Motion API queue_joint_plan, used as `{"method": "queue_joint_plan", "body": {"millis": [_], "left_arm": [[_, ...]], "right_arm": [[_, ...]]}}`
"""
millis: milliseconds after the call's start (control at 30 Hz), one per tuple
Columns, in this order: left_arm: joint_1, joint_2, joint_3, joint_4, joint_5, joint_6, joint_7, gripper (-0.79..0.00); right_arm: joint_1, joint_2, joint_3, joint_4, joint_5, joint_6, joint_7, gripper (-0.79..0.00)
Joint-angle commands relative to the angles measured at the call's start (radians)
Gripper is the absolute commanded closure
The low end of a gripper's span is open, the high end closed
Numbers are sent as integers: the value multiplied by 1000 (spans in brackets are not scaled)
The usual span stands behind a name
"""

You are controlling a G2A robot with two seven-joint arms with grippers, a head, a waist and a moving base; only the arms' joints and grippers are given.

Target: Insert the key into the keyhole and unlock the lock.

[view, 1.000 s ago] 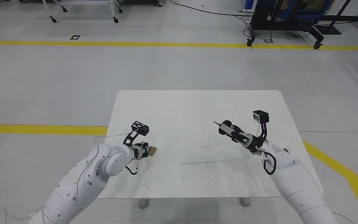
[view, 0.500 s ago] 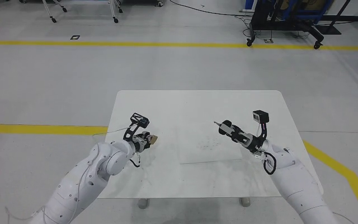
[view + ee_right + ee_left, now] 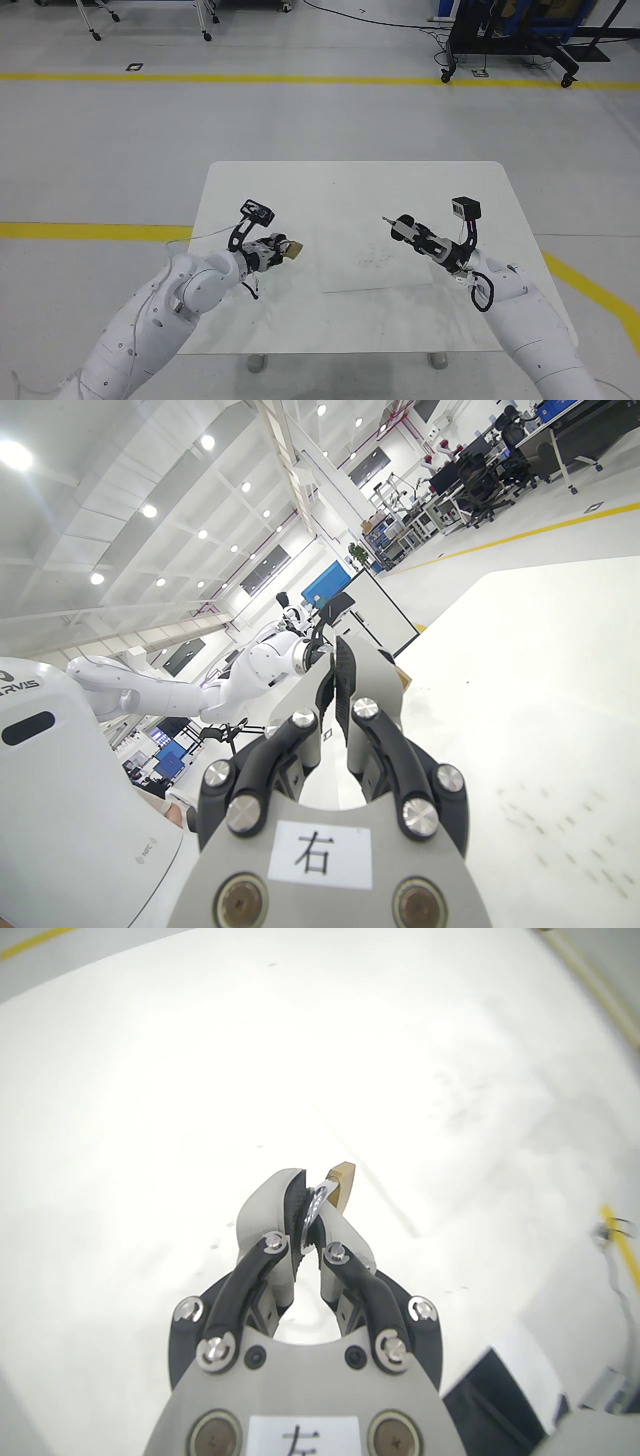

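Left gripper point(image 3: 272, 251) hung above table point(image 3: 350, 190) left part, jaws clamped on brass lock point(image 3: 293, 249) by shackle. Right gripper point(image 3: 398, 227) sat over right part, jaws pinched tight on key point(image 3: 386, 220), tip pointed toward lock, well apart.

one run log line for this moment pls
left tool: shut on lock | right tool: shut on key | key, lock apart over table | not inserted
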Motion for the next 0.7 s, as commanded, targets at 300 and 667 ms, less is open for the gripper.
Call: {"method": "queue_joint_plan", "body": {"millis": [300, 667], "left_arm": [[-326, -128, 117, 544, -982, -214, -353, 0], [-504, -238, 239, 789, -1129, -172, -473, 0]], "right_arm": [[0, 0, 0, 0, 0, 0, 0, 0], [0, 0, 0, 0, 0, 0, 0, 0]]}}
